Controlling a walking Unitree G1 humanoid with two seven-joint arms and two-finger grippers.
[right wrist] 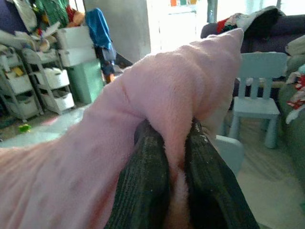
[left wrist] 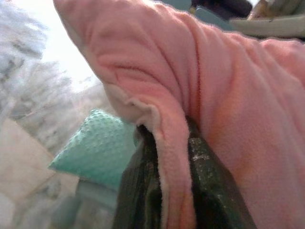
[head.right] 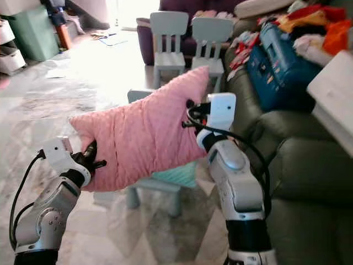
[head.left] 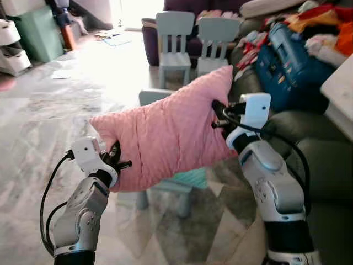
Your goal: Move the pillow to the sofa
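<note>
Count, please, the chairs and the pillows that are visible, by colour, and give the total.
Pale blue chairs: 3, two side by side near the purple sofa, one under the pink pillow
Pink pillows: 1, held up by both grippers
Teal pillows: 1, on the near chair
Total: 5

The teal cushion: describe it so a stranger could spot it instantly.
Start at the dark green sofa on the right; just left of it a small pale-blue chair stands on the floor. The teal cushion lies on its seat, under the raised pink pillow, bumpy-textured, unlike the two bare chairs behind.
</note>
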